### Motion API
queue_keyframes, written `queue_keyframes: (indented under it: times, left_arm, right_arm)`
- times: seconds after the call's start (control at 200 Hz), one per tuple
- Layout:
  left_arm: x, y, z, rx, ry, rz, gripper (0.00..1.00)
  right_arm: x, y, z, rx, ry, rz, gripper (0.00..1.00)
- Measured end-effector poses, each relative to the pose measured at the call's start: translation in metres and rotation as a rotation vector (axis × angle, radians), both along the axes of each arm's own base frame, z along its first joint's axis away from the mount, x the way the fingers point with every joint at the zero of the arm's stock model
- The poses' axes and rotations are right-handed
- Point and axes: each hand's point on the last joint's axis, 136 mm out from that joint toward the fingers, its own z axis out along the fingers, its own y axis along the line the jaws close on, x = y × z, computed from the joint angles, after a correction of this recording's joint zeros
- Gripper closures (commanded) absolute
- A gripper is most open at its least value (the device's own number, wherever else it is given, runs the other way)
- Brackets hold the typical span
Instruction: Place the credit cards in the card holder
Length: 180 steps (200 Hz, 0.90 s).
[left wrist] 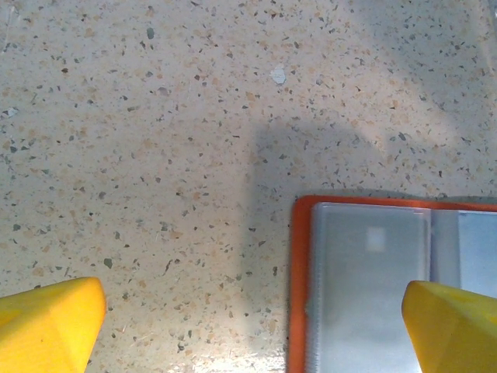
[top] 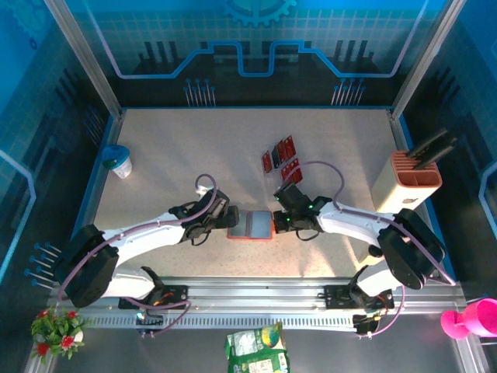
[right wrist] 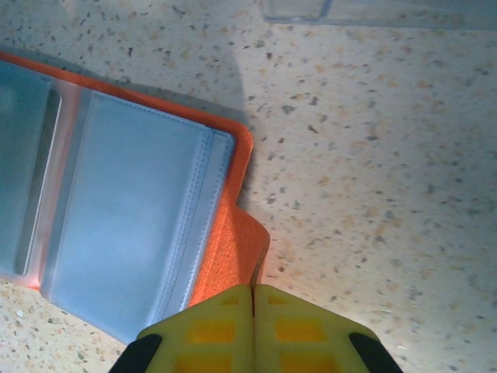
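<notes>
The orange card holder [top: 250,225] lies open on the table between my two grippers, its grey-blue sleeves facing up. My right gripper [right wrist: 253,291] is shut on the orange flap at the holder's [right wrist: 132,210] right edge, and the flap is bent up between the fingers. My left gripper [left wrist: 252,330] stands wide open at the holder's [left wrist: 373,287] left edge, with one yellow fingertip [left wrist: 454,326] over the sleeve and the other [left wrist: 46,330] over bare table. Several red and black credit cards [top: 279,158] lie in a loose group further back, behind the right gripper [top: 278,223].
A tall salmon-and-white box with black tools [top: 408,177] stands at the right. A small blue-and-white cup [top: 118,161] sits at the far left. A clear plastic edge [right wrist: 311,9] lies on the table beyond the right gripper.
</notes>
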Motion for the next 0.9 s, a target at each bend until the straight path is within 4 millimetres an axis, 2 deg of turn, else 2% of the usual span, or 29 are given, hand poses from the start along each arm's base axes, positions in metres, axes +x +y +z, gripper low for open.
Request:
queue_keyframes:
  times: [0.09,0.155,0.265,0.345,0.55,0.645,0.745,0.9]
  left_arm:
    - [-0.001,-0.001,0.0,-0.006,0.003,-0.004,0.01]
    - [-0.001,-0.002,0.0,-0.011,0.006,-0.008,0.01]
    - [-0.001,-0.005,0.001,-0.023,0.01,-0.015,0.01]
    - [0.0,-0.009,0.005,-0.038,0.007,-0.022,0.01]
    - [0.002,-0.015,0.011,-0.063,0.005,-0.034,0.01]
    - [0.003,-0.017,0.013,-0.069,0.005,-0.037,0.01]
    - [0.004,-0.018,0.017,-0.072,0.002,-0.037,0.01]
    - [0.005,-0.018,0.019,-0.073,0.002,-0.035,0.01]
  right_arm:
    - [0.001,-0.008,0.003,-0.006,-0.001,-0.01,0.72]
    - [0.003,-0.013,0.007,-0.008,-0.008,-0.01,0.65]
    - [0.006,-0.024,0.018,-0.013,-0.019,-0.02,0.62]
    - [0.014,-0.031,0.037,-0.002,-0.047,-0.035,0.61]
    - [0.061,-0.035,0.12,0.052,-0.211,-0.073,0.61]
    - [0.08,-0.034,0.149,0.044,-0.266,-0.072,0.61]
    - [0.098,-0.028,0.159,0.008,-0.271,-0.048,0.62]
    - [0.118,-0.023,0.144,-0.092,-0.225,-0.002,0.64]
